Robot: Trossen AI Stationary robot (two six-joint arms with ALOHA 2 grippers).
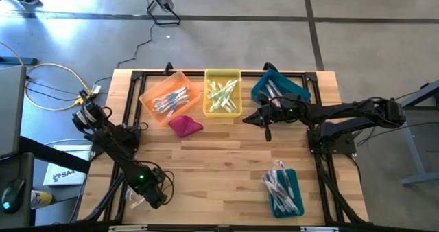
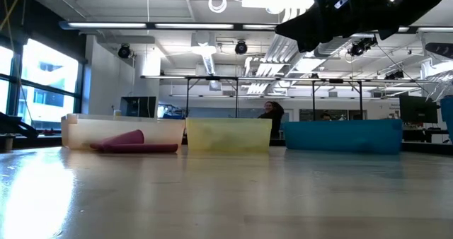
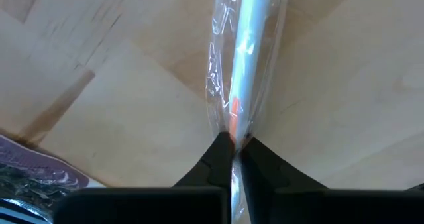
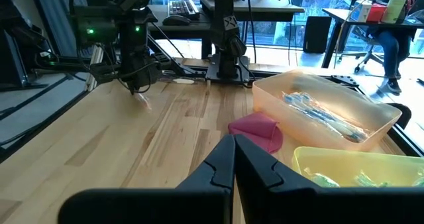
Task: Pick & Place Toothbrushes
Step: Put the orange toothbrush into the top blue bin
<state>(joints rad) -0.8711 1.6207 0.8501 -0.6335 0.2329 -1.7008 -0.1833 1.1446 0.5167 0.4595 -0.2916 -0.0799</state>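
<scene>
Daylight comes in from big windows [image 2: 42, 90] on one side, and long ceiling lamps [image 2: 212, 25] add a cold white light. The wooden table [image 1: 226, 156] is evenly lit, with only soft, short shadows. Seen from table height, its near part is blurred and has a pale glare. The floor [image 1: 62, 26] shines bluish-white in one corner. Close to the left wrist camera, a plastic wrapper [image 3: 225, 71] gives small reflections.

The desk [image 1: 226, 156] is made of pale wooden planks with a smooth, faintly glossy finish, framed in dark metal rails. A toothbrush [image 3: 246, 58] of smooth plastic is seen sealed in a crinkled, glossy clear wrapper [image 3: 222, 45], pinched between matt black fingers [image 3: 215, 161]. The orange bin [image 4: 324, 111] and yellow bin [image 4: 358, 168] are of translucent smooth plastic, and the magenta lump [image 4: 257, 130] is of soft matt cloth.
</scene>
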